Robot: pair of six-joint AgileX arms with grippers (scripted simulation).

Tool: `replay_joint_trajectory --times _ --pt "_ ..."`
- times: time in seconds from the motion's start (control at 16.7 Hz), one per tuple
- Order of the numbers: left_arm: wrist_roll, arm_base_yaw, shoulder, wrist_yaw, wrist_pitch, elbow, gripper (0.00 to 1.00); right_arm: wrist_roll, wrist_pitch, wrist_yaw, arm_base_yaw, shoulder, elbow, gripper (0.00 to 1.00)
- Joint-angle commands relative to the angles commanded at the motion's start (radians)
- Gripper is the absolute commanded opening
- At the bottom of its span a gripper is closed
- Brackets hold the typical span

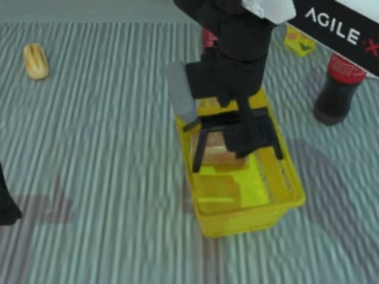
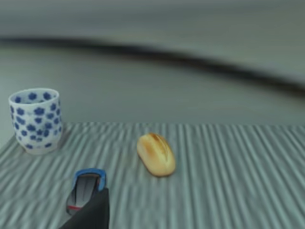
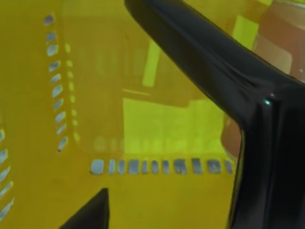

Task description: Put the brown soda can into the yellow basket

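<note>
A bright yellow rectangular plastic basket w/ perforated walls and black folding handles is seen just right of centre in the top view, long axis running toward the lower right of the frame. The right arm is reached down from the upper centre, its black two-finger gripper lowered inside the basket's far half. A small tan-brown cylindrical soda can is seen partly hidden under that gripper, inside the basket near the far end; in the right wrist view it is glimpsed at the upper right behind a black basket handle, w/ yellow wall and slot rows filling the rest. Whether the fingers are clamped on the can or parted can't be told. The left arm is parked at the left edge, approx. mid-lower frame, only a dark bit visible; finger state can't be told either. Also on the striped grey-green table: a small golden bun-like hot dog upper left, a dark cola bottle w/ red cap band upper right, a yellow juice carton at top right. In the left wrist view a white cup w/ blue flowers and a small blue toy car are shown.
</note>
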Motion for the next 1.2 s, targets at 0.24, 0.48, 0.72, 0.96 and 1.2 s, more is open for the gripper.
replay_joint_trajectory --times 0.24,0.48,0.72,0.96,1.2 --pt "0.0 0.0 0.0 0.0 0.0 0.0 1.0 0.002 0.072 0.0 0.002 -0.015 -0.09 1.0" --pt "0.0 0.0 0.0 0.0 0.0 0.0 1.0 0.002 0.075 0.0 0.002 -0.015 -0.093 1.0" --pt "0.0 0.0 0.0 0.0 0.0 0.0 1.0 0.002 0.075 0.0 0.002 -0.015 -0.093 0.7" --pt "0.0 0.0 0.0 0.0 0.0 0.0 1.0 0.002 0.075 0.0 0.002 -0.015 -0.093 0.4" --pt "0.0 0.0 0.0 0.0 0.0 0.0 1.0 0.002 0.075 0.0 0.002 -0.015 -0.093 0.1"
